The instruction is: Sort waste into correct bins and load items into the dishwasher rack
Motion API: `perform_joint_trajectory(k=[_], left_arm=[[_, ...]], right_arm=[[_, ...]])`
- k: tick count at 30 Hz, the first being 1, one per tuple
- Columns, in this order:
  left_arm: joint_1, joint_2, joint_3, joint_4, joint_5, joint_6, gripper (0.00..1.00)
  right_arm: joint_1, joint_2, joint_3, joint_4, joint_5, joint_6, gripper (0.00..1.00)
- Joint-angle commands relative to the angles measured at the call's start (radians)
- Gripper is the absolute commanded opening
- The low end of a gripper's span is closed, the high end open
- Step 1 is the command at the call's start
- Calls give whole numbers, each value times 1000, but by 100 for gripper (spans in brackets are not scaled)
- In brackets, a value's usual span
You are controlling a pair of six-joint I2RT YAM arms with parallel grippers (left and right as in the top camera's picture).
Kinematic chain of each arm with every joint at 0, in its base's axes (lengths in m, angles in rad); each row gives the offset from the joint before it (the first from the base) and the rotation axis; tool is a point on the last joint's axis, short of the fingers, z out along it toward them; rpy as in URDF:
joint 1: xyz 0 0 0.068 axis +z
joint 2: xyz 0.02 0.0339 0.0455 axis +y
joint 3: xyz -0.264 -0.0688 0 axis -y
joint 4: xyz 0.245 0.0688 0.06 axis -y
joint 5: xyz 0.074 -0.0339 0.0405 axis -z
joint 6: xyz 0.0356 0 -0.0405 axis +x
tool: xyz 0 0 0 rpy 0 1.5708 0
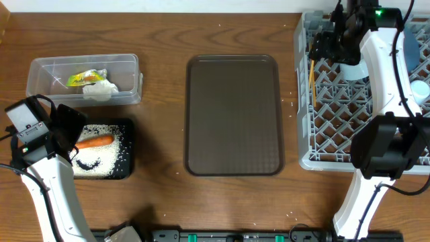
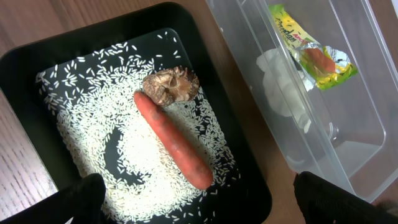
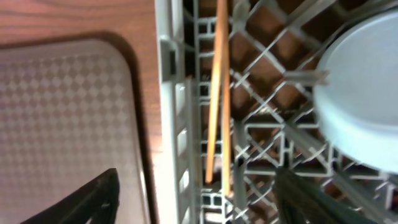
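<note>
An orange carrot (image 2: 173,140) and a brown food lump (image 2: 171,85) lie on white rice (image 2: 93,124) in the black tray (image 2: 37,56). My left gripper (image 2: 205,208) hangs open above that tray's near corner, holding nothing. The clear tub (image 2: 364,134) beside it holds a green-yellow wrapper (image 2: 314,53) and crumpled white paper (image 2: 280,87). At the grey rack's (image 1: 322,134) far left corner my right gripper (image 3: 202,202) stands open over two wooden chopsticks (image 3: 214,93), which lie along the rack wall (image 3: 171,93). A pale cup (image 3: 360,106) sits upside down to their right.
The brown serving tray (image 1: 232,114) lies mid-table between the bins and the rack. More pale blue dishes (image 1: 420,91) sit at the rack's right side, partly hidden by the right arm (image 1: 379,74). A few loose rice grains (image 1: 290,102) lie beside the rack.
</note>
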Motion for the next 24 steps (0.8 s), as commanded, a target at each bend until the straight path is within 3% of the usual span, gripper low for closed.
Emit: perform_joint_trajectory(k=[1,6,9,12,13,24], left_arm=[[3,-10,9,-3,-11,13,98],[3,-10,9,-3,-11,13,98],[3,-10,9,-3,-11,13,98],[3,-10,9,-3,-12,13,98],[3,-10,9,-3,-11,13,98],[3,-10,9,-3,-11,13,98]], right_arm=[[10,-18,1,-20,-46,32,70],[29,-111,1,-64,-49,66,64],[56,-192,1,-85,-49,81,65],[87,-263,1,-134,-48,80,73],[101,-285,1,-168,-47,80,99],[254,-323,-2,-435,61,153,99]])
